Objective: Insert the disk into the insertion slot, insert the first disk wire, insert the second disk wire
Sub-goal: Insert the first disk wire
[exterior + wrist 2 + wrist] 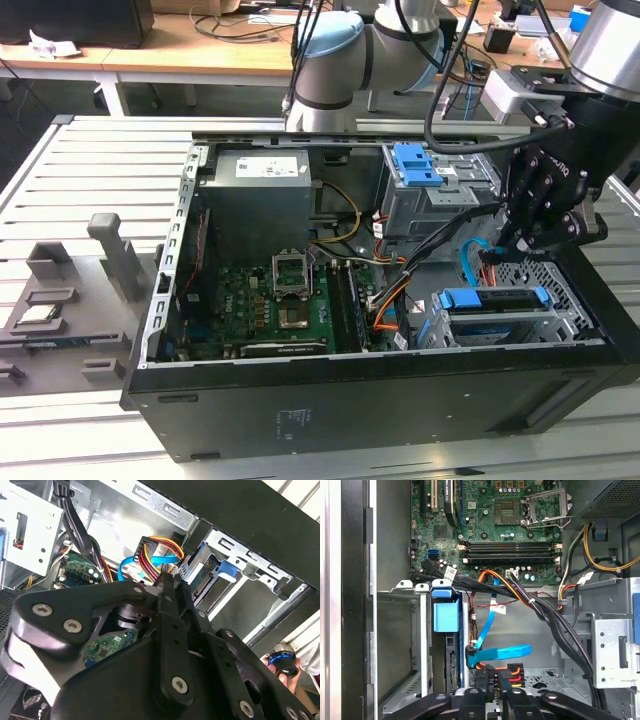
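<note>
With your gripper (500,690) pinched narrow on the disk wire (497,673), keep it square to the disk (490,299), seated in the insertion slot (550,275) at the exterior view's lower right, and press gently.

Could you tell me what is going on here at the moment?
A robot arm is working inside an open computer case. The disk, in its blue carrier, sits in the insertion slot. The gripper is closed on a black power connector with red and yellow wires, at the disk's rear edge beside a blue data cable.
</note>
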